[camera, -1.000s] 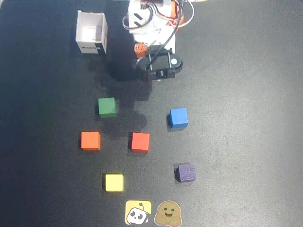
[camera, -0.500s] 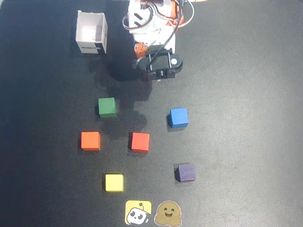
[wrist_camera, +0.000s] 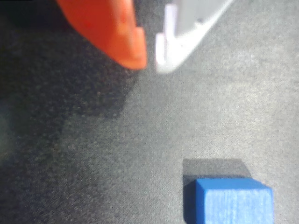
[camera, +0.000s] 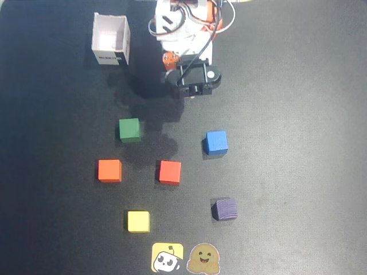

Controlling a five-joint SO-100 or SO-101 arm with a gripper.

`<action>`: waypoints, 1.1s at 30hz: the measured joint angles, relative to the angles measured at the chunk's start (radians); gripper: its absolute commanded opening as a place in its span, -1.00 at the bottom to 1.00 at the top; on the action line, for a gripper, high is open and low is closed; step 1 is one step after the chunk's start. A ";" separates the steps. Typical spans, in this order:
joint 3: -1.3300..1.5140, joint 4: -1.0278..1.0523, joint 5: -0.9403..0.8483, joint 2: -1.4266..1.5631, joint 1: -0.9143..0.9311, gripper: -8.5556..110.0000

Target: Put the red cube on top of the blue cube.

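The red cube [camera: 170, 172] rests on the black mat in the middle of the overhead view. The blue cube [camera: 217, 142] sits apart from it, up and to the right, and also shows at the bottom right of the wrist view as the blue cube [wrist_camera: 232, 201]. My arm [camera: 192, 80] is folded near its base at the top, well above both cubes. In the wrist view my gripper [wrist_camera: 150, 59] hangs over bare mat, its orange and white fingers almost together with nothing between them. The red cube is out of the wrist view.
A green cube [camera: 130, 130], a lighter orange cube [camera: 109, 171], a yellow cube [camera: 138, 221] and a dark purple ridged cube [camera: 224, 209] lie around. An open white box [camera: 112, 40] stands top left. Two stickers [camera: 184, 258] sit at the bottom edge.
The arm's wrist has not moved in the overhead view. No cube has moved.
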 measured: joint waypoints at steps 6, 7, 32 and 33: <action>0.000 0.000 0.000 0.000 0.000 -0.85; 0.000 0.000 0.000 0.000 0.000 -0.85; 0.000 0.000 0.023 0.000 0.003 -0.79; 0.000 0.000 0.023 0.000 0.002 -0.78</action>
